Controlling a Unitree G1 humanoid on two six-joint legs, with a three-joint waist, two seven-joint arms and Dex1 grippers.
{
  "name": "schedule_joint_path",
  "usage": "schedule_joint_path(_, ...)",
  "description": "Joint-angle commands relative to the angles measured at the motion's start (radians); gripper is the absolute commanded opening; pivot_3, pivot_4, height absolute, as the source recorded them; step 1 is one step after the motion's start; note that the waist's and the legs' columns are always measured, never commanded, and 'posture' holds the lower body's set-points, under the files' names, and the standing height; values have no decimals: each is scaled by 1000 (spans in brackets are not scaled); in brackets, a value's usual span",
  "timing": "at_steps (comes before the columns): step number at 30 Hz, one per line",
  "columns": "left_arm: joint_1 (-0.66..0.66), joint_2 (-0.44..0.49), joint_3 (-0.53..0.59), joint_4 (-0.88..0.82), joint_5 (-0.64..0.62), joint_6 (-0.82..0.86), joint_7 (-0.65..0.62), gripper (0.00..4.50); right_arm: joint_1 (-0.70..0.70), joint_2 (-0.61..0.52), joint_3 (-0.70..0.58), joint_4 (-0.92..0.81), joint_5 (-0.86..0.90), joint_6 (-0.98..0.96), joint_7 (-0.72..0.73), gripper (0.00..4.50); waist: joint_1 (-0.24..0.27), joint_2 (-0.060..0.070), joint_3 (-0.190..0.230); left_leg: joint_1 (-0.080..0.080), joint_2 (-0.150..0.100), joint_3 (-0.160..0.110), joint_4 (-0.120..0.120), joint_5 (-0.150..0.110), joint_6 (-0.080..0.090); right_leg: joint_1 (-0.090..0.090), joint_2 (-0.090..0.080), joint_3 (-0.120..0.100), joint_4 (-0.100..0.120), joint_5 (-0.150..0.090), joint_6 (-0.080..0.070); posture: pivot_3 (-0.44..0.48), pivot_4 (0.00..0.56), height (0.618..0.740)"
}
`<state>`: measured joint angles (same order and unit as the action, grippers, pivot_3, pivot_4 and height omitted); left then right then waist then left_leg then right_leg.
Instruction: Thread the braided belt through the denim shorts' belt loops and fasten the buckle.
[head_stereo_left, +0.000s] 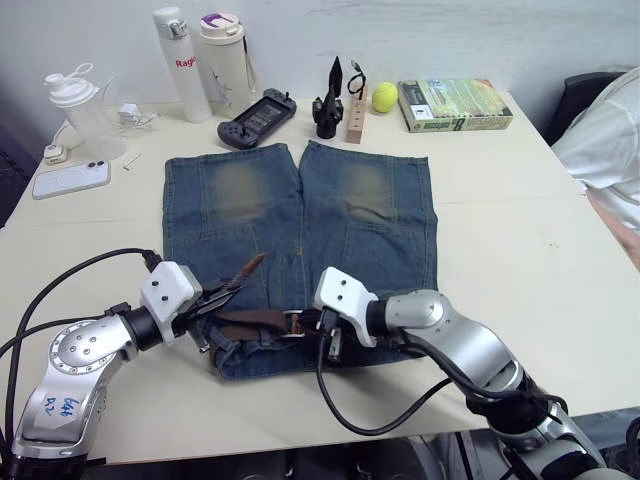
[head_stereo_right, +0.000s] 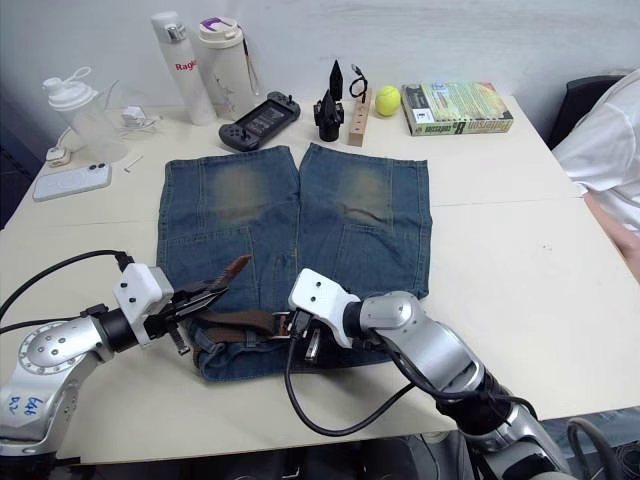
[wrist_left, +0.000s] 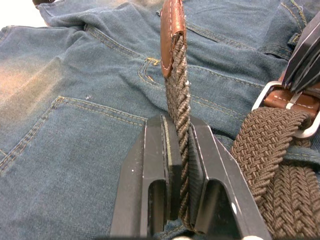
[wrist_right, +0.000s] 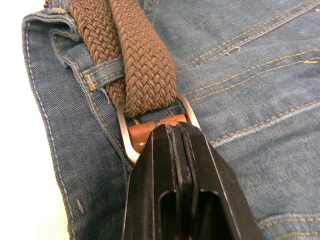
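Note:
The denim shorts (head_stereo_left: 300, 220) lie flat on the table with the waistband toward me. The braided belt (head_stereo_left: 262, 320) runs along that waistband and passes under a belt loop (wrist_right: 102, 70). My left gripper (wrist_left: 178, 127) is shut on the braid just below the belt's leather tip (wrist_left: 172, 30), which sticks up over the shorts. The silver buckle (wrist_right: 122, 135) lies at the waistband's middle. My right gripper (wrist_right: 172, 131) is shut with its tips on the leather piece inside the buckle frame. Both grippers sit close together at the near edge of the shorts (head_stereo_right: 250, 300).
Along the table's far edge stand bottles (head_stereo_left: 225, 60), a phone (head_stereo_left: 70, 180), a game controller (head_stereo_left: 257, 118), a black stand (head_stereo_left: 330, 100), a tennis ball (head_stereo_left: 385, 97) and a book (head_stereo_left: 455, 105). A person's white sleeve (head_stereo_left: 610, 140) is at the right. Cables loop from both wrists.

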<state>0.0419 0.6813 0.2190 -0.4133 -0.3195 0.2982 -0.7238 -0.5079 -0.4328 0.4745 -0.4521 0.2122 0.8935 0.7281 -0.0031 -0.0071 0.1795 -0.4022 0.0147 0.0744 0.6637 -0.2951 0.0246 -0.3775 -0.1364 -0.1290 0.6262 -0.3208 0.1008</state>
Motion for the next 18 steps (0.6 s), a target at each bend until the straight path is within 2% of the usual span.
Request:
schedule_joint_path(1, -12, 6, 8, -6, -5, -4, 0, 339, 2, -41, -68, -41, 29, -3, 18, 118, 2, 0, 0, 0, 0, 0, 0, 0, 0, 0, 0, 0, 0, 0, 0, 0, 150, 720)
schedule_joint_path(18, -27, 4, 4, 4, 1, -2, 5, 339, -19, -1, 26, -35, 21, -8, 12, 118, -1, 0, 0, 0, 0, 0, 0, 0, 0, 0, -1, 0, 0, 0, 0, 0, 150, 720)
